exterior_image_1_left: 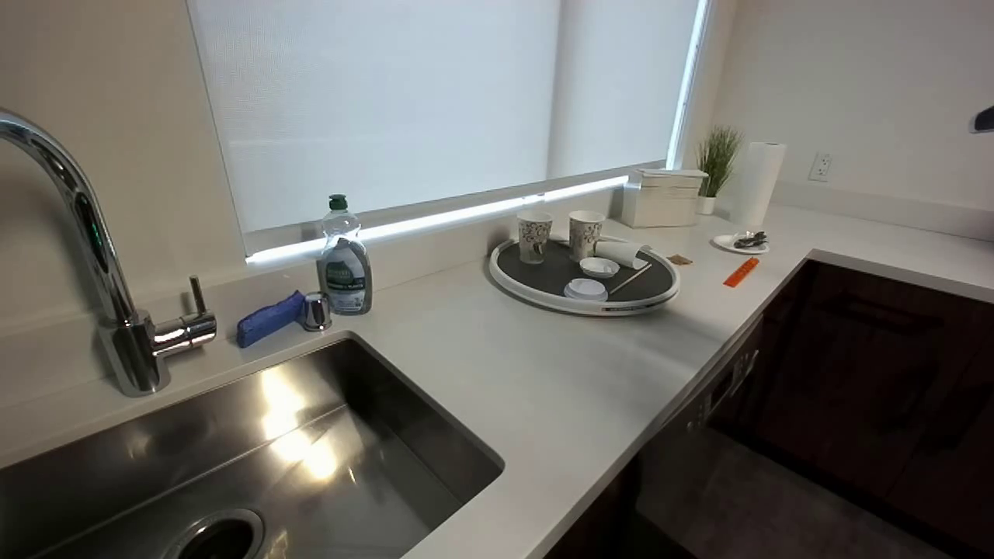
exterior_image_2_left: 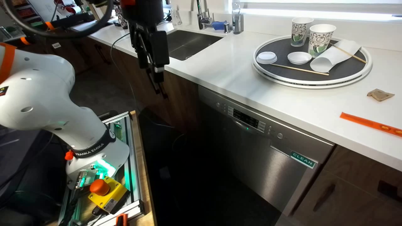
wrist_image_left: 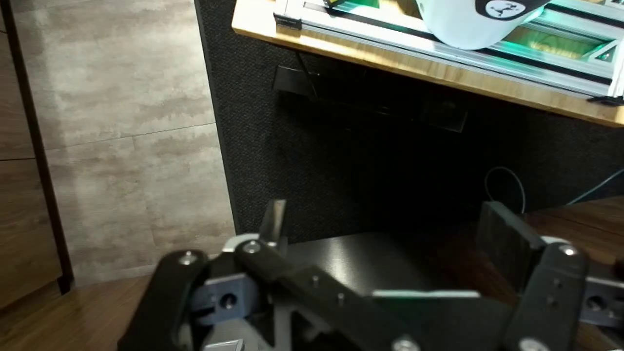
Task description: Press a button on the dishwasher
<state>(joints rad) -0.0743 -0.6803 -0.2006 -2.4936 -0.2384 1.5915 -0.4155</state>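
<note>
Tool (wrist_image_left: 385, 222) spread wide and empty, the arm (exterior_image_2_left: 50, 91) risked straddling a small button (exterior_image_2_left: 279, 135) on the dishwasher (exterior_image_2_left: 254, 157) or knocking the counter (exterior_image_2_left: 238, 72), which lay just above.

One dishwasher (exterior_image_2_left: 262, 153), two patterned cups (exterior_image_2_left: 319, 40) and two sticks (exterior_image_2_left: 300, 69) show.

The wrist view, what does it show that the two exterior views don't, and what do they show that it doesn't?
Only the wrist view: a clear look between the wide-apart jaws of the open gripper, and a seam across the pale floor.

Only the exterior views, both of them: the sink, faucet, soap bottle, and round tray with paper cups.

Shared: the dishwasher shows in all three. The gripper and robot base show in the wrist view and in an exterior view.
</note>
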